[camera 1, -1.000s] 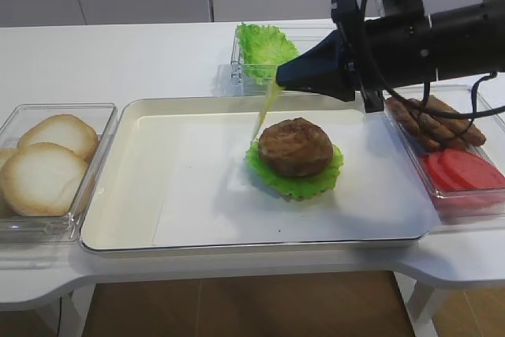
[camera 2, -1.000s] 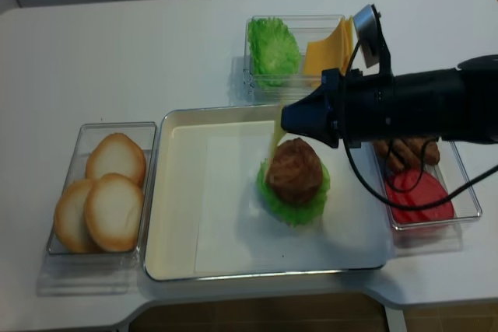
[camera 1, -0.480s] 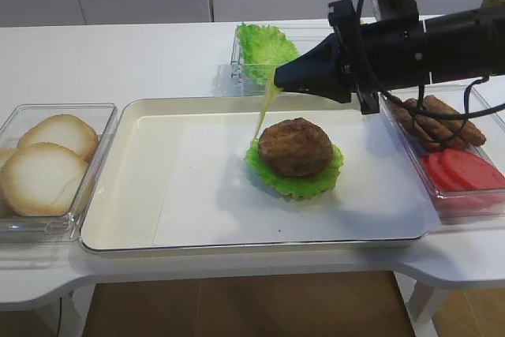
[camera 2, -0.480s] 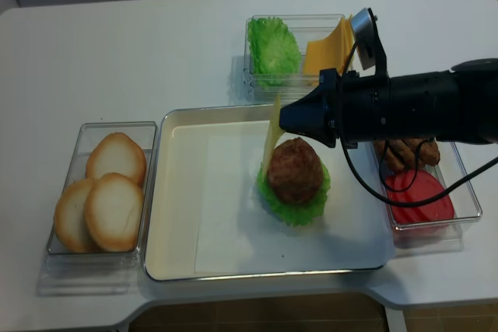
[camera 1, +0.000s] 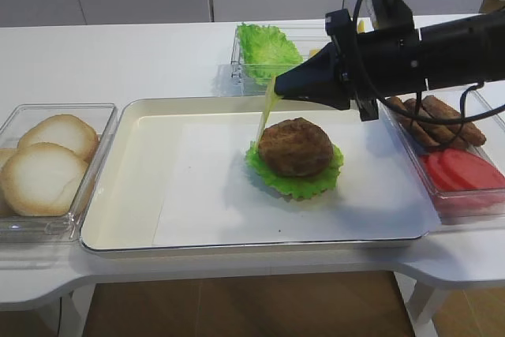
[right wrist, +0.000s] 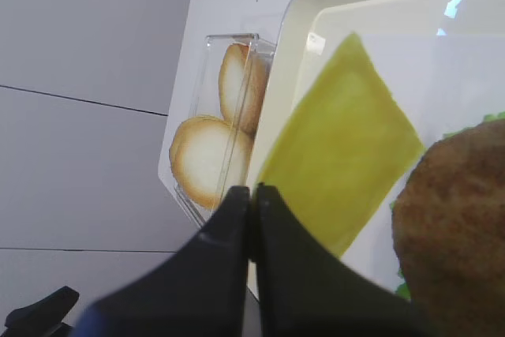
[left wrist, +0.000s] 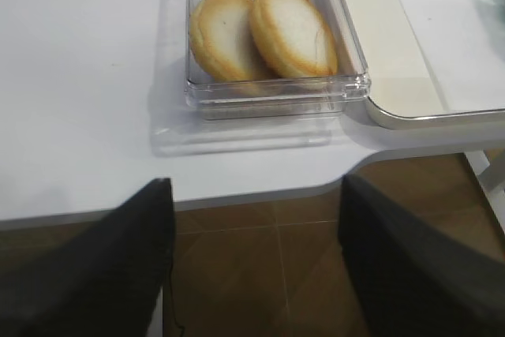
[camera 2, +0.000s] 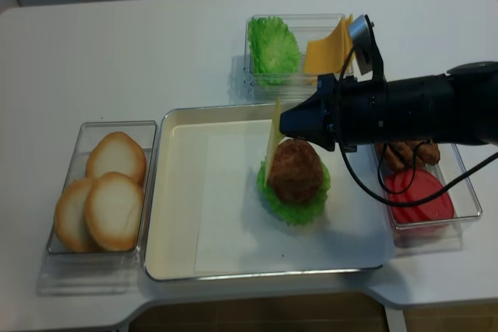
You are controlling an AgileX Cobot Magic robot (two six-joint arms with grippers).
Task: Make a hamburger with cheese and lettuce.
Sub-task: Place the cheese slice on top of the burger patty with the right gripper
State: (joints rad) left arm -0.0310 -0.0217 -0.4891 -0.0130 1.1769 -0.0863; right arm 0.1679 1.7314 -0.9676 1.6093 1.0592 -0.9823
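Observation:
The hamburger is a brown patty (camera 1: 295,146) on a ruffled green lettuce leaf (camera 1: 302,185), lying on white paper in the tray; it also shows in the other high view (camera 2: 295,170). My right gripper (camera 1: 278,88) is shut on one corner of the yellow cheese slice (camera 1: 266,113). The slice hangs down with its lower edge at the patty's left side. In the right wrist view the gripper (right wrist: 254,195) pinches the slice (right wrist: 347,144) beside the patty (right wrist: 454,219). My left gripper (left wrist: 252,262) is open and empty, off the table's front edge above the floor.
A clear box of pale buns (camera 1: 47,163) stands left of the cream tray (camera 1: 118,195). A box behind the tray holds spare lettuce (camera 2: 272,48) and fanned cheese slices (camera 2: 331,46). A box on the right holds sausages (camera 1: 442,120) and tomato slices (camera 1: 461,170).
My right arm has moved down slightly with the cheese held. The slice's lower edge has come a little closer to the patty's left side. The left gripper is unchanged.

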